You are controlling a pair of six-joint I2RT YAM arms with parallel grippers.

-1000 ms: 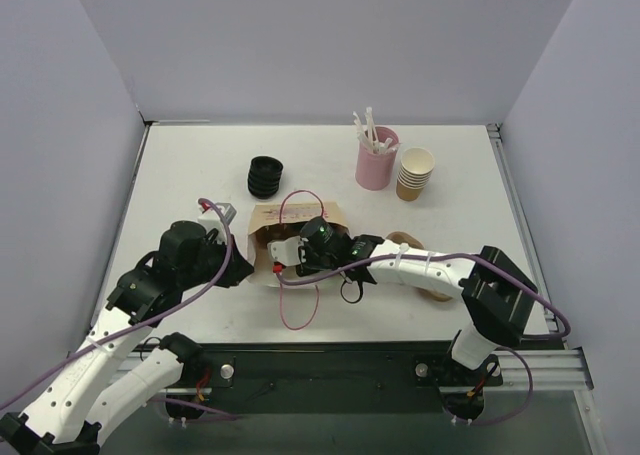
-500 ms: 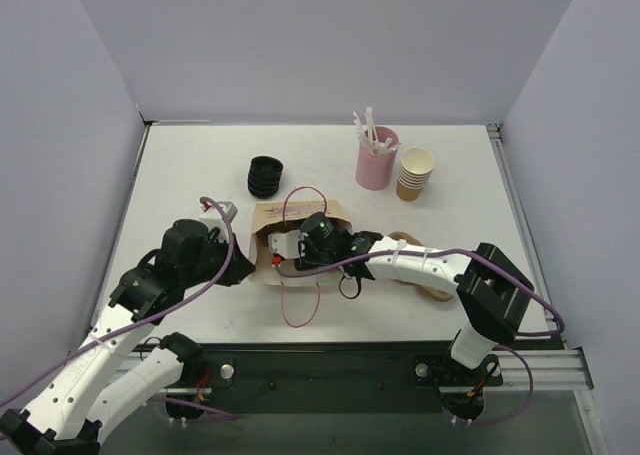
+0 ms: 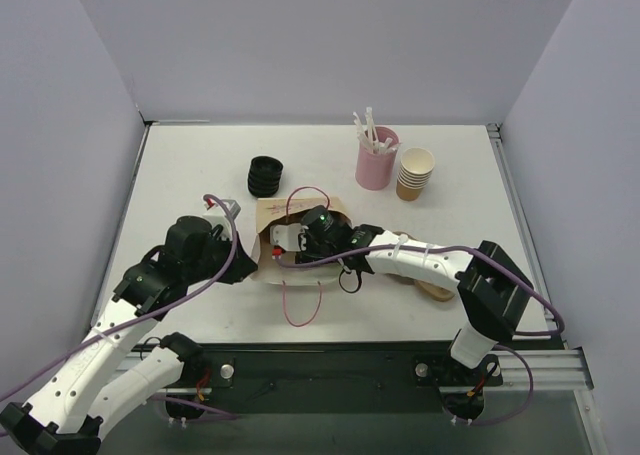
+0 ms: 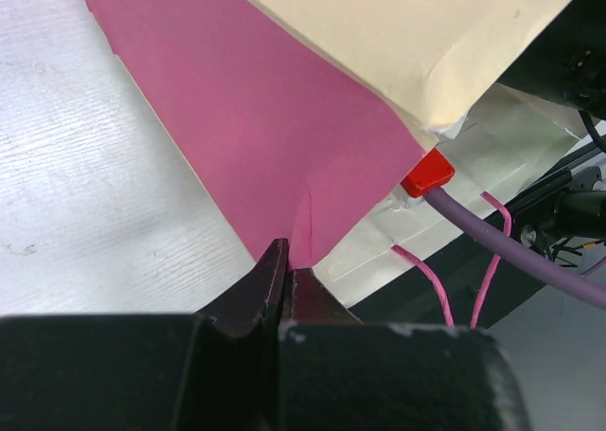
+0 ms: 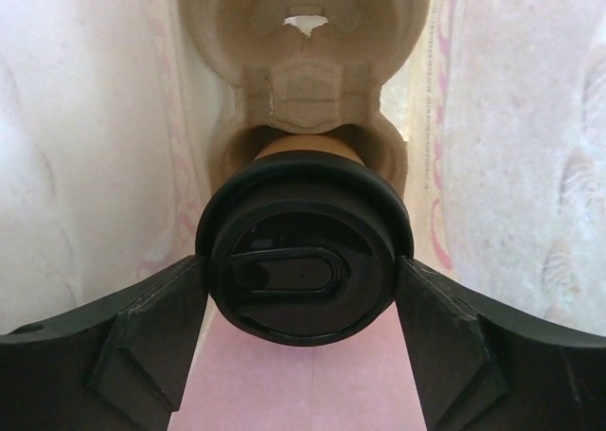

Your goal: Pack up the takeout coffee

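Observation:
The takeout coffee (image 5: 303,260) fills the right wrist view: a black lid on a tan cup, its base in a socket of a pulp cup carrier (image 5: 308,71) inside the paper bag (image 5: 530,166). My right gripper (image 5: 303,294) is open around the lid's sides. From above, the right gripper (image 3: 297,239) reaches into the mouth of the brown bag (image 3: 275,215), and the cup is hidden. My left gripper (image 4: 289,268) is shut on the edge of the bag's pink inner flap (image 4: 256,118); it holds the bag's left side (image 3: 243,263).
A stack of black lids (image 3: 265,175) stands behind the bag. A pink cup of stirrers (image 3: 376,158) and a stack of lidless paper cups (image 3: 415,173) stand at the back right. The bag's pink handle loop (image 3: 300,305) lies toward the near edge. A brown pulp piece (image 3: 425,280) lies under the right arm.
My right gripper has opened a little wider in the bag and has barely moved. The bag mouth and its handles have shifted a little. The left gripper keeps its grip.

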